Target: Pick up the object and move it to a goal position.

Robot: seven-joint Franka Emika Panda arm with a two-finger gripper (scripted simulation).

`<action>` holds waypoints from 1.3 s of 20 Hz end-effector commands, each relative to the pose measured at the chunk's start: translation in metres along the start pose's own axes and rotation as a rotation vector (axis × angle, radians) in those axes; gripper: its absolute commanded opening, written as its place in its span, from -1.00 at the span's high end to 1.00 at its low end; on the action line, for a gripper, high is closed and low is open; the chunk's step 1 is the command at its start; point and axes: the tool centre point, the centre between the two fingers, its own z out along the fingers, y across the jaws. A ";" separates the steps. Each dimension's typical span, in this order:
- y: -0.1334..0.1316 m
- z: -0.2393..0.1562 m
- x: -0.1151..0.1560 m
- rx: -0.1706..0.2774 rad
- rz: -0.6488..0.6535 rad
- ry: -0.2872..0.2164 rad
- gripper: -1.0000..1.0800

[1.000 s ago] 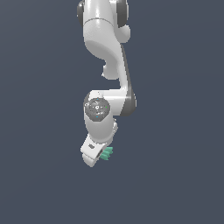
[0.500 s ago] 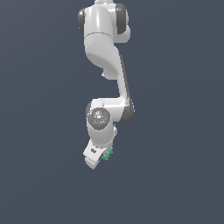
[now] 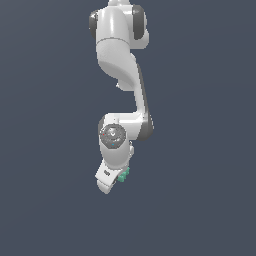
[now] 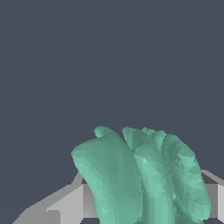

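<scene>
The object (image 3: pixel 123 174) is a small teal-green ridged piece. In the exterior view it shows at the lower end of the white arm, mostly hidden behind the hand. My gripper (image 3: pixel 119 180) is shut on it and it is still down on the floor. In the wrist view the object (image 4: pixel 144 175) fills the lower middle, its wavy ridges upright, between the grey fingers (image 4: pixel 61 203). No goal marker shows in either view.
The white arm (image 3: pixel 120 75) hangs down from the top of the exterior view, with its wrist joint (image 3: pixel 114 136) above the hand. Around it is only plain dark grey-blue background; no table, edge or other object shows.
The arm has shifted a little down. The hand has only just come down around the object to grip it.
</scene>
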 end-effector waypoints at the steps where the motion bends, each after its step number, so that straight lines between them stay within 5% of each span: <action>1: 0.000 0.000 0.000 0.000 0.000 0.000 1.00; 15: -0.007 -0.011 -0.008 0.000 0.000 0.000 1.00; 26: -0.036 -0.056 -0.039 -0.001 0.000 -0.001 1.00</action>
